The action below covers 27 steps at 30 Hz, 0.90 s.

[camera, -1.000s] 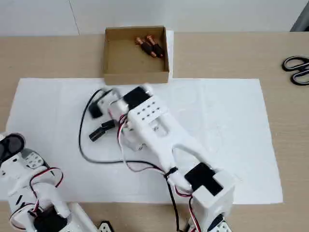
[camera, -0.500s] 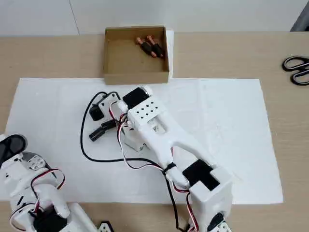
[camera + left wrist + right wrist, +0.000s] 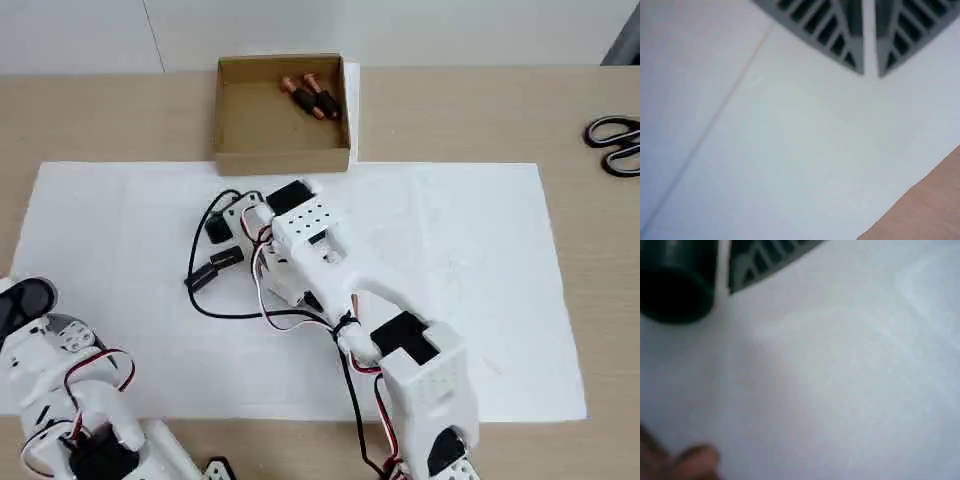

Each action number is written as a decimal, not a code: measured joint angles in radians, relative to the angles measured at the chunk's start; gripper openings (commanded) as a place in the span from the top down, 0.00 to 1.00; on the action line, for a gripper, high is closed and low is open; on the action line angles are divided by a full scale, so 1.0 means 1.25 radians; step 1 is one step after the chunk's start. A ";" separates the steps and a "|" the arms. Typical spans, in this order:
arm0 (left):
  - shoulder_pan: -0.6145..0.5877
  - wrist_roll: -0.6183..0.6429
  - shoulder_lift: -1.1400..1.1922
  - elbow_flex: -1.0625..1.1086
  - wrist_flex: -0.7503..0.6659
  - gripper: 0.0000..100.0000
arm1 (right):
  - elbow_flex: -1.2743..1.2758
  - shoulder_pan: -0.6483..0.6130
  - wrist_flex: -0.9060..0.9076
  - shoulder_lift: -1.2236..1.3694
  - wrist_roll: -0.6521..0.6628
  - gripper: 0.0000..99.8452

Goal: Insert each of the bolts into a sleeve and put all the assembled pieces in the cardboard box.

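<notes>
Brown cardboard box (image 3: 232, 110) with copper-orange bolts (image 3: 288, 84) in black sleeves (image 3: 324, 101), white paper sheet (image 3: 480, 250) on a tan wooden table (image 3: 450, 110), white plastic arm (image 3: 310, 230) with red and black wires (image 3: 240, 317), black-handled scissors (image 3: 615, 145) far right.

Cardboard box (image 3: 230, 120) is showing plain matt brown board, the bolts (image 3: 288, 84) inside are gleaming coppery like metal, sitting in dull black sleeves (image 3: 303, 97). The sheet (image 3: 480, 260) is looking like matt white paper, slightly creased, the surface (image 3: 470, 110) is reading as smooth pale wood, and the arm (image 3: 310, 225) is looking like smooth white plastic
</notes>
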 measured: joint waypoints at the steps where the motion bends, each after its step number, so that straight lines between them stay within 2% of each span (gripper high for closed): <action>1: 0.000 0.000 0.000 0.000 0.000 0.99 | 0.000 0.001 0.000 0.002 0.000 0.79; 14: 0.000 0.000 0.000 0.000 0.000 0.99 | 0.000 0.001 0.000 0.005 0.000 0.79; 24: 0.000 0.000 0.000 0.000 0.000 0.99 | 0.085 0.000 -0.036 -0.006 0.002 0.79; 27: 0.000 0.000 0.000 0.000 0.000 0.99 | 0.092 0.000 -0.049 -0.007 0.002 0.85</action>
